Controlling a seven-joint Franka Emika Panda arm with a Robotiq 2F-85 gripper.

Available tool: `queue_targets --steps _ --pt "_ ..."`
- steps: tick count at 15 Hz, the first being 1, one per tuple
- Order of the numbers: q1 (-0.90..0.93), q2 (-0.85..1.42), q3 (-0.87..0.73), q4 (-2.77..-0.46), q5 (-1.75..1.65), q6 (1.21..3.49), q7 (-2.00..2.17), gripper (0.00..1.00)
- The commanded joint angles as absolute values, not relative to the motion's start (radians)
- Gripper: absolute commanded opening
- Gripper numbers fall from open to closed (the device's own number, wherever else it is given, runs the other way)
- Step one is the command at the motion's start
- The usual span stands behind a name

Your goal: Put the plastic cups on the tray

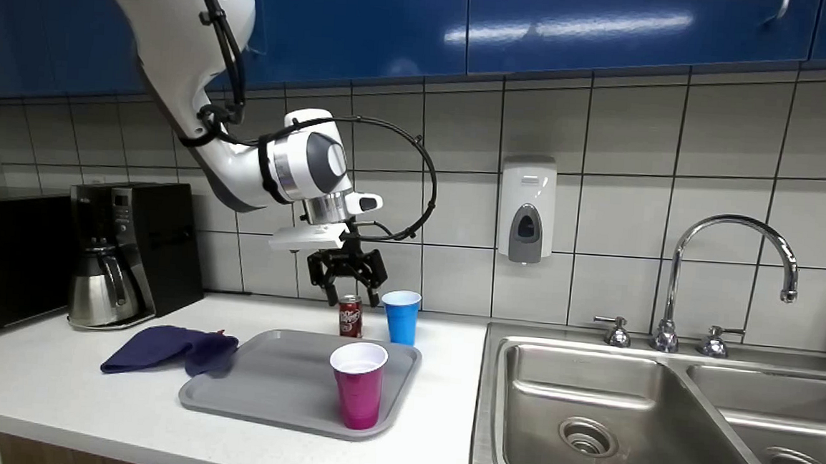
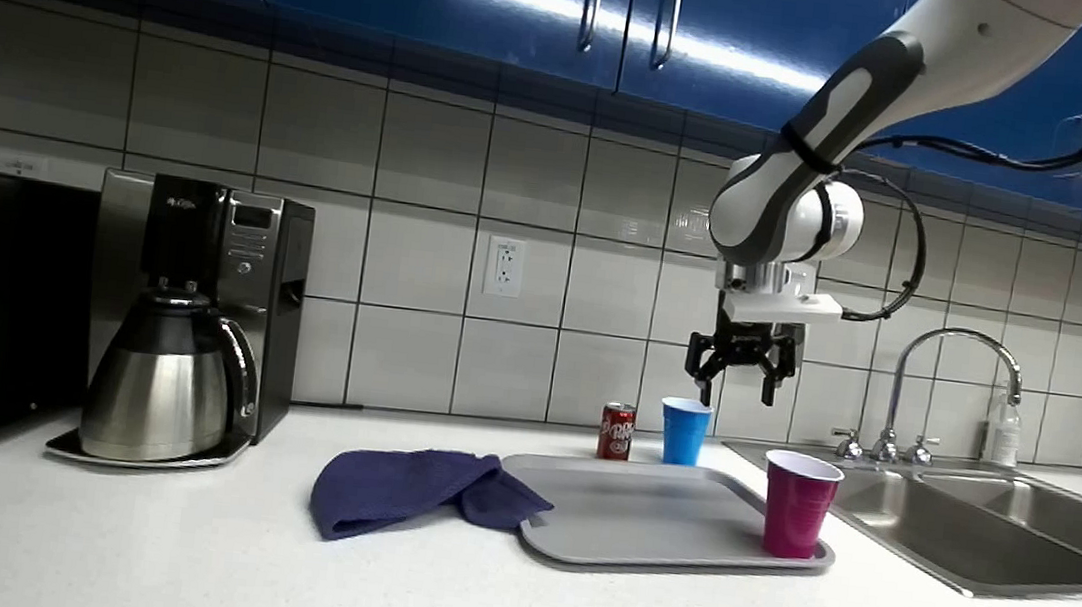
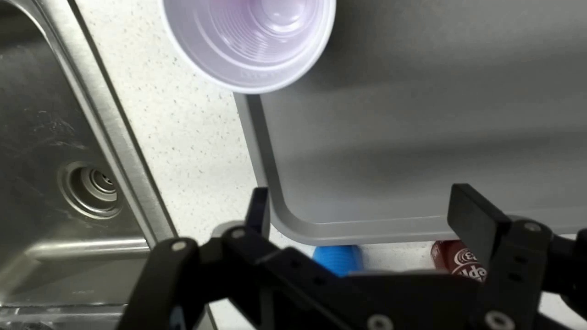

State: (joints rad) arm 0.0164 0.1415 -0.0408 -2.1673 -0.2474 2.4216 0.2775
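The magenta-pink plastic cup (image 1: 361, 404) stands upright on the grey tray (image 1: 260, 384), close to its front corner on the sink side. In the wrist view I look down into the pale inside of this cup (image 3: 257, 50). Behind the tray's back edge, the blue plastic cup (image 2: 685, 435) is upright on the counter; most of it is hidden by my gripper in the wrist view, where only a blue patch (image 3: 337, 259) shows. My gripper (image 2: 736, 400) hangs in the air, higher than the cups, its fingers (image 3: 474, 220) wide apart and nothing between them.
A dark red can (image 1: 350, 316) stands beside the blue cup behind the tray. A purple-blue cloth (image 2: 411, 491) touches the tray's side away from the sink (image 1: 590, 386). A faucet (image 1: 729, 223) rises behind the sink. At the far side stands a coffee maker (image 2: 183, 356).
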Motion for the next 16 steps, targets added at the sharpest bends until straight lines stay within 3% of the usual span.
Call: queue_targets --steps 1,16 --pt "0.018 0.207 -0.033 -2.067 -0.208 2.379 0.238 1.0" --pt "0.036 0.473 -0.054 -1.71 -0.161 2.315 0.255 1.0"
